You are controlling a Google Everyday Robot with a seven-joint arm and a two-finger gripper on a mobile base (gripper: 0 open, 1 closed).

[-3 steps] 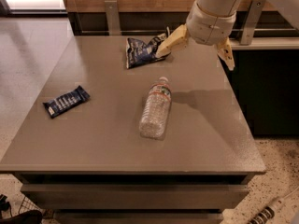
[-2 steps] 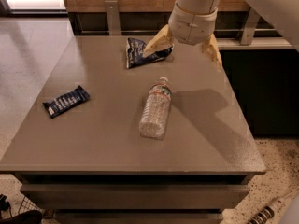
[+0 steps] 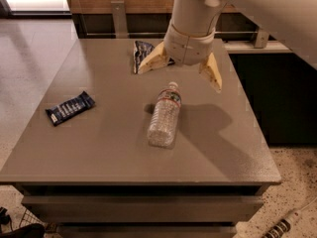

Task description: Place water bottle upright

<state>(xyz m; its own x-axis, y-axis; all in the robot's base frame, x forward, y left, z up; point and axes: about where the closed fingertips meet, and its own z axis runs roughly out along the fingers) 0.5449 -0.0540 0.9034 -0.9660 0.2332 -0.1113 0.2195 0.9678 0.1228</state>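
Bottle (image 3: 164,115) lies on its side on the table (image 3: 99,152), a little right of centre. White cap points to the far edge, base toward the camera, long axis slightly slanted. Clear ribbed body, thin label band just under the shoulder. Whether there is water in it: cannot tell.

Packet (image 3: 142,50), blue and white, crumpled, lies flat near the far edge; its right side is hidden behind a finger. Cannot tell if it is open or what it holds. Bar (image 3: 70,108) in a dark blue wrapper lies flat toward the left edge, sealed by the look of it, well apart from the bottle.

Bottle is well off every table edge. Bare top all around it: a wide strip to the front edge, a broad stretch left to the bar, a wider one to the right edge. Arm shadow (image 3: 210,120) falls on the top just right of the bottle. Dark cabinet (image 3: 287,93) stands by the table's right side.

Gripper (image 3: 179,78) hovers over the far half of the table, just beyond the bottle's cap. Its two tan fingers (image 3: 153,61) are spread wide, pointing down and outward, one to each side of the cap end. They hold nothing and are clear of the bottle.
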